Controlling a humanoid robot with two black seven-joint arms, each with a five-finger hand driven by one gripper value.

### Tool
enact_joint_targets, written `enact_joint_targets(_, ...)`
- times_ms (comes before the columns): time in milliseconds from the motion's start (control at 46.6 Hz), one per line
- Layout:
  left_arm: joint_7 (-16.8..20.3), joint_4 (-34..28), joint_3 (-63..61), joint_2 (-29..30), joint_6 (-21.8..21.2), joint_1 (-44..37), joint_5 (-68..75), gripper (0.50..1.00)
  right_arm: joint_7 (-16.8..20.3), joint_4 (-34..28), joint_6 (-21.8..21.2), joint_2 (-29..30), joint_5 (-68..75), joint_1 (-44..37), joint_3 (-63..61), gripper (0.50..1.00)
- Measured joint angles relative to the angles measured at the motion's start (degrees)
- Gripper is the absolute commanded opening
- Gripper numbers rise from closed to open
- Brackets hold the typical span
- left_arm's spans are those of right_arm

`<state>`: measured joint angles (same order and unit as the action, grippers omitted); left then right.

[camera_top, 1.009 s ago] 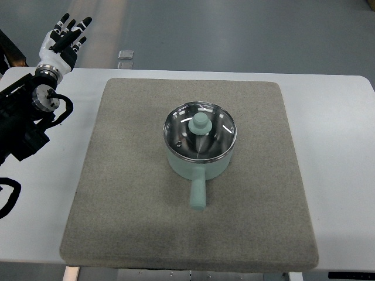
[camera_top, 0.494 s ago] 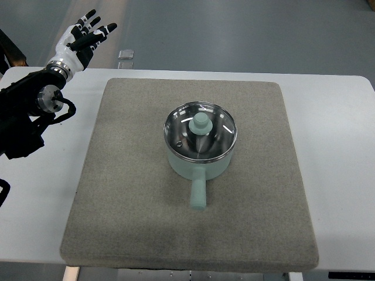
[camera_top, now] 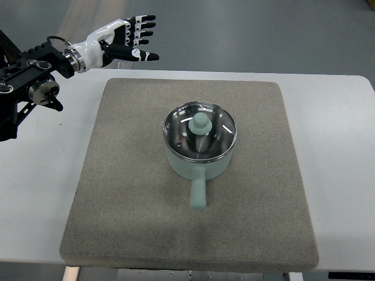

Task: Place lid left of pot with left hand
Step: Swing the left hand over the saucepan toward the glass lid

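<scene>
White bench (camera_top: 340,146) carries one grey mat (camera_top: 117,205); one mint pot (camera_top: 199,157) sits mid-mat, handle toward the camera, one glass lid (camera_top: 200,131) on it. Nothing between hand and pot. Left hand (camera_top: 123,40) past the mat's far-left corner, fingers spread, holding nothing, well apart from the lid.

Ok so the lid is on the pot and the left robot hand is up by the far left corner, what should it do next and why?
Probably bring the open left robot hand right and down over the lid's knob: the glass lid sits on the pot ungrasped.
</scene>
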<state>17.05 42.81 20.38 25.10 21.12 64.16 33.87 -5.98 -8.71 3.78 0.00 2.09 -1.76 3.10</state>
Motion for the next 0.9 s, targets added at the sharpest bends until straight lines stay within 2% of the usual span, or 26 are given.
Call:
enact_joint_targets(107, 0.0, 4.8, 0.0, 1.7, 2.2, 1.8, 6.7, 0.994, 0.0, 0.0, 0.0, 0.0, 0.0, 0.0, 0.0, 0.924)
enact_joint_targets(343, 0.0, 8.8, -0.7, 2.1, 8.6, 5.9, 21.5, 0.994, 0.0, 0.0, 0.0, 0.0, 0.0, 0.0, 0.0, 0.921)
enact_joint_targets(579, 0.0, 15.2, -0.9, 3.2, 11.8, 8.9, 31.6, 0.994, 0.0, 0.0, 0.0, 0.0, 0.0, 0.0, 0.0, 0.921)
enact_joint_targets(901, 0.5, 22.8, -0.9, 4.8, 13.9, 12.5, 43.4, 0.994, 0.0, 0.0, 0.0, 0.0, 0.0, 0.0, 0.0, 0.921)
